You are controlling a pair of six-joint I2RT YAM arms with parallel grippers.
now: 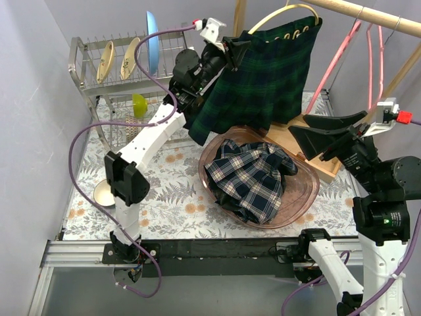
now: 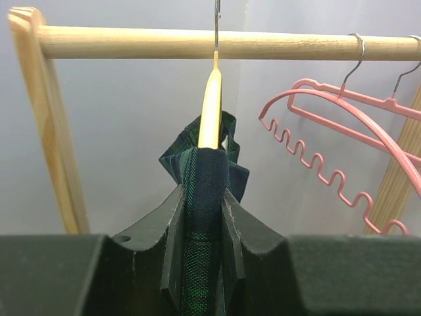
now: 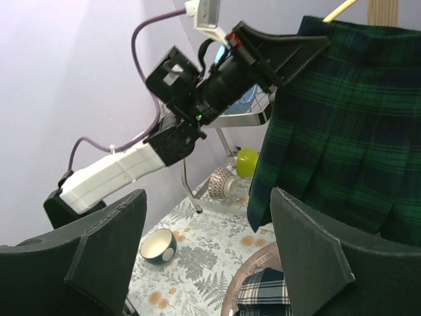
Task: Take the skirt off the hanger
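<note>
A dark green and navy plaid skirt (image 1: 266, 79) hangs on a pale yellow hanger (image 1: 283, 12) on the wooden rail (image 1: 368, 14). My left gripper (image 1: 238, 47) is shut on the skirt's left waistband edge; in the left wrist view (image 2: 204, 217) the fabric (image 2: 204, 191) is pinched between the jaws, with the hanger (image 2: 210, 105) just above. My right gripper (image 1: 314, 131) is open and empty to the right of the skirt, level with its waistband. In the right wrist view (image 3: 207, 243) the skirt (image 3: 342, 131) hangs ahead to the right.
A brown plastic basin (image 1: 299, 197) under the skirt holds a white and navy checked garment (image 1: 253, 174). Pink hangers (image 1: 342, 56) hang further right on the rail. A dish rack (image 1: 118, 66) with plates stands at back left. A blue bowl (image 1: 105, 192) sits on the tablecloth.
</note>
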